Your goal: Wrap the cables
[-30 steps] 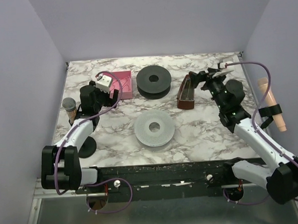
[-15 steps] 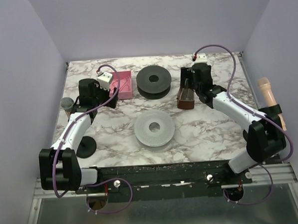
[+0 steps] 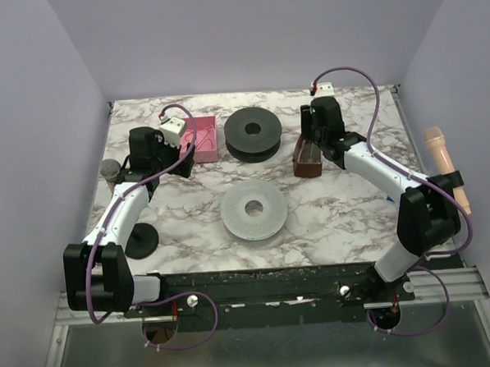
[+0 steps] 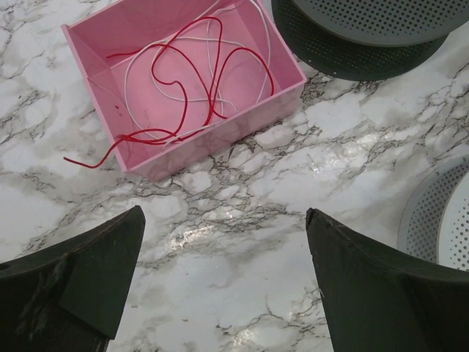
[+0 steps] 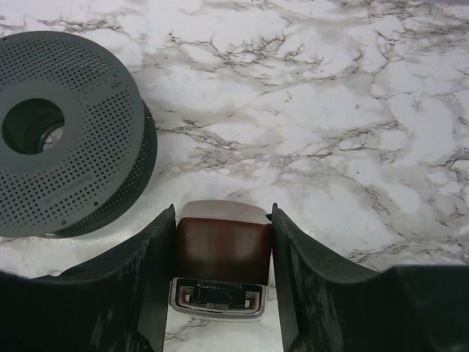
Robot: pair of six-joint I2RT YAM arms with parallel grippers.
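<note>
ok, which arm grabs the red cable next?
Left, likely. The left gripper, open, hangs by the pink box holding the red cable; the right gripper is closed around a brown box.

The top camera overlooks the whole desk (image 3: 337, 220) from above its near edge. Both wrist cameras look steeply down at close range, sharing the dark spool (image 4: 352, 62) by the far edge.
</note>
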